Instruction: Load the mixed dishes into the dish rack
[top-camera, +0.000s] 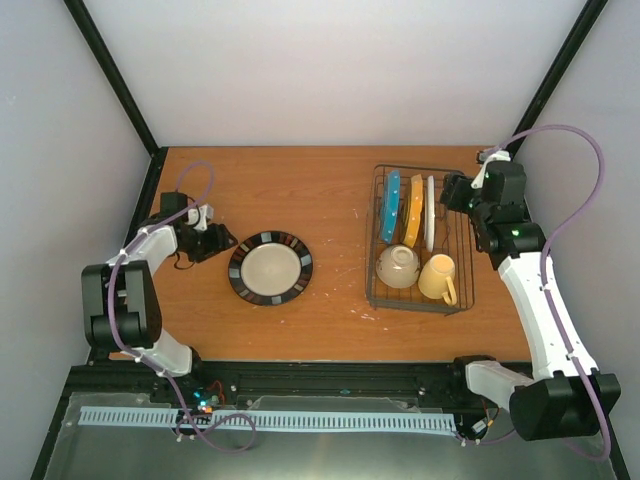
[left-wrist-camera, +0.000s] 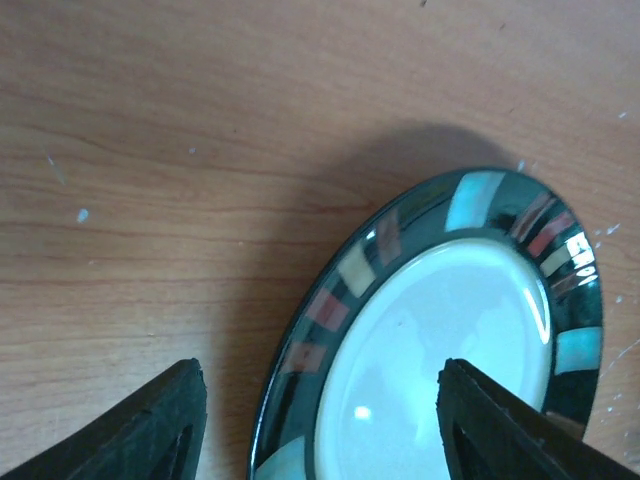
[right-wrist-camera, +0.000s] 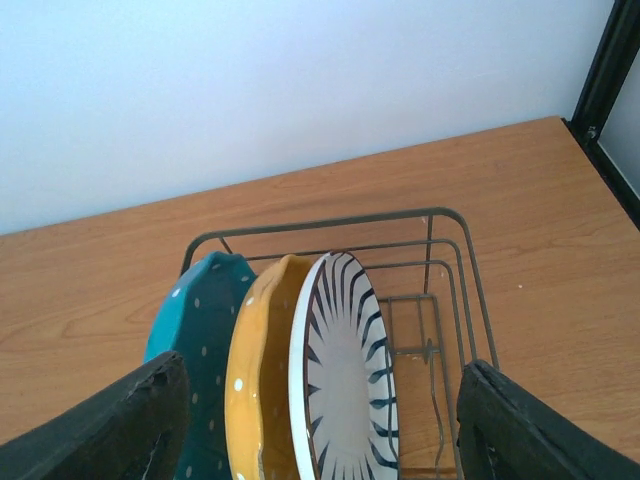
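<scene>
Top view, table: a dark-rimmed plate (top-camera: 270, 267) with a cream centre lies flat on the wooden table (top-camera: 300, 190), well left of the dish rack (top-camera: 460, 240).
Top view, rack: the teal plate (top-camera: 390, 207), orange-yellow plate (top-camera: 413, 212) and striped plate (top-camera: 430, 212) stand on edge side by side in the far half. The cream bowl (top-camera: 398, 266) and yellow mug (top-camera: 438, 277) sit in the near half, bowl on the left; only this view shows these two.
Top view, arms: the left arm is folded at the elbow and reaches rightward, with the left gripper (top-camera: 215, 243) low at the dark-rimmed plate's left edge. The right arm stretches up the table's right side, with the right gripper (top-camera: 455, 192) at the rack's far right corner, pointing towards the striped plate.
Left wrist view: here the rim's coloured blocks show. The left fingers (left-wrist-camera: 150, 430) are spread wide and grip nothing; the plate's near rim lies between them. Whether either finger touches the plate cannot be told.
Right wrist view: here the black radial stripes and the teal plate's white dots show. The right fingers (right-wrist-camera: 520, 420) are spread wide and empty, looking down on the three standing plates framed between them.
</scene>
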